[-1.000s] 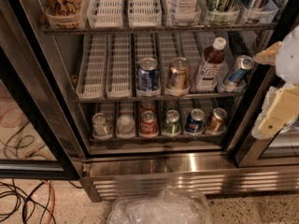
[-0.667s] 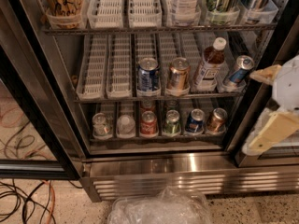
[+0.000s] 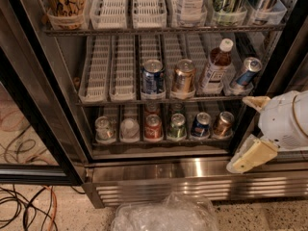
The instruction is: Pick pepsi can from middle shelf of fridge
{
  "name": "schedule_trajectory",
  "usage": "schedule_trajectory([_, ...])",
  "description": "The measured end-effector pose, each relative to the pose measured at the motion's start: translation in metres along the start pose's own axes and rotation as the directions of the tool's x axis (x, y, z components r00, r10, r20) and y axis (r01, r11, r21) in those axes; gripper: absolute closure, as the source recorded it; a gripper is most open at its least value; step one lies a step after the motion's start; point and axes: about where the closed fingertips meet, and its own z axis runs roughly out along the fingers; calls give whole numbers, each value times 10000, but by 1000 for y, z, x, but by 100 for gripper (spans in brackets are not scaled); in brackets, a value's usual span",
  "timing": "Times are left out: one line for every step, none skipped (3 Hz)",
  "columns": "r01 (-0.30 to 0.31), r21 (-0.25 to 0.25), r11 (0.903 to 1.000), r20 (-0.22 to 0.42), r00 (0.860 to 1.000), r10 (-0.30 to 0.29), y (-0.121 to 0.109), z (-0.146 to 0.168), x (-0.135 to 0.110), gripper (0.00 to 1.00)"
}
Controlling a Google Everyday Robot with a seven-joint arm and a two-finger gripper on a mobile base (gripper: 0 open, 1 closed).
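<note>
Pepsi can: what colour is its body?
Pepsi can: dark blue, camera view. Gripper, jaws open, low right.

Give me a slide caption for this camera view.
Open gripper hovers before the fridge, lower right; pepsi can stands untouched on middle shelf.

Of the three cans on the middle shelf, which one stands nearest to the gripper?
The slim blue-and-silver can at the right end, beside the bottle. The gripper hangs open below it. The pepsi can and copper-gold can stand further left.

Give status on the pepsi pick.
Done: fridge looks open. In hand: gripper sits at the right, outside the fridge, jaws open and empty. Left: reach in, grasp the pepsi can standing on the middle shelf, pull it out.
</note>
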Motion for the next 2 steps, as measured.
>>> schedule_trajectory([0, 0, 10000, 1, 10000, 0, 0, 0, 0, 0])
schedule_trajectory([-10, -127, 9999, 616, 9981, 18, 6, 5, -6, 0])
